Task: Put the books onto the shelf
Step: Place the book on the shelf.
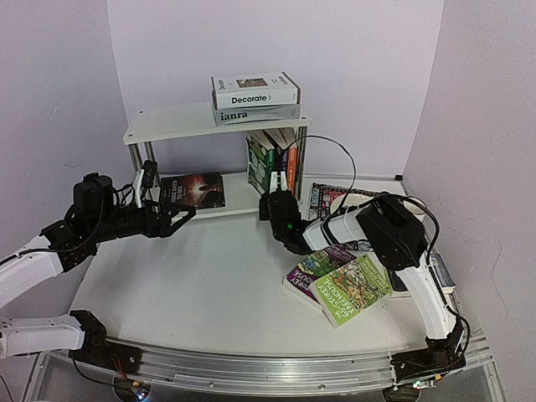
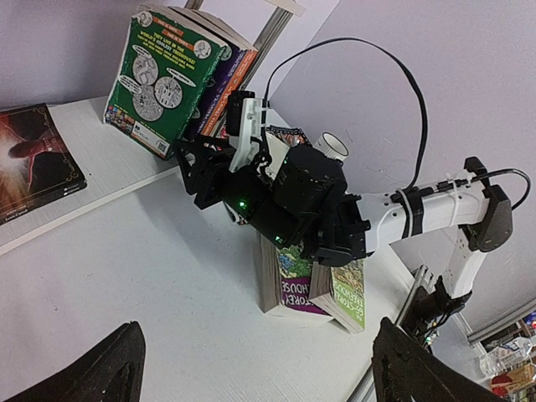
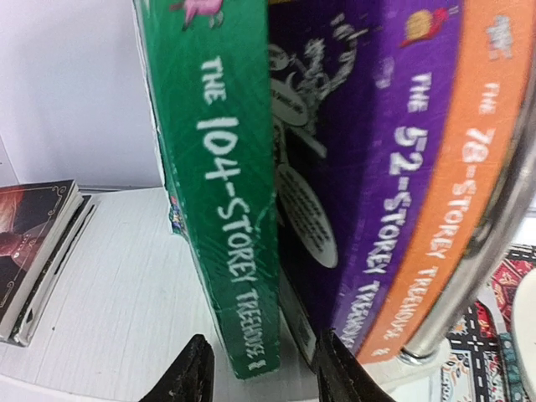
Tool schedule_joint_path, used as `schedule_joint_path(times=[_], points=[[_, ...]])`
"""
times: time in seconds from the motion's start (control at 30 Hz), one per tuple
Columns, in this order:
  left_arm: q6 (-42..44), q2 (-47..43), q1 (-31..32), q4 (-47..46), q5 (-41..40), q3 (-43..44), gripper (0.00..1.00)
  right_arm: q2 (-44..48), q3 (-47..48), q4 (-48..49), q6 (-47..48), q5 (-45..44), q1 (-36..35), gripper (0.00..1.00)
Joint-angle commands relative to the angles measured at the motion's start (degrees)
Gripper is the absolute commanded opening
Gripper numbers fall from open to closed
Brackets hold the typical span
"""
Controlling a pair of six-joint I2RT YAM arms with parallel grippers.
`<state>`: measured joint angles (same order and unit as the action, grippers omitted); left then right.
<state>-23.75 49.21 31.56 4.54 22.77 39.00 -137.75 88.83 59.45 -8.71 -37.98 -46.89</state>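
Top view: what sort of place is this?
Probably a robot test booth: plain lilac walls box in a white table, two arms sit on a metal rail, and a small shelf holds books.

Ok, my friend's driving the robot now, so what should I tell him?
Left end effector: open, empty, beside the dark book lying flat on the shelf's lower level.
Right end effector: open around the spine of the green book, which stands by the purple book and orange book.
Done: white book on grey book up top.
To do: purple paperback and green paperback lie on the table.
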Motion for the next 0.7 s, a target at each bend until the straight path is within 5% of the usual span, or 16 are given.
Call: schedule_joint_path(times=[0.0,0.47,0.67], points=[[0.81,-0.14,-0.01,-0.33,0.55,1.74,0.95,6.99,-3.66,5.31,-1.55,-2.77,-0.72,0.43],[-0.85,1.23,-0.01,-1.25,1.09,1.24,0.95,20.2,-21.33,8.18,0.78,-1.06,-5.72,0.46],[-1.94,2.45,0.02,-2.55,2.03,0.59,0.95,33.83,-35.15,-0.66,-5.02,3.49,-6.51,0.48]])
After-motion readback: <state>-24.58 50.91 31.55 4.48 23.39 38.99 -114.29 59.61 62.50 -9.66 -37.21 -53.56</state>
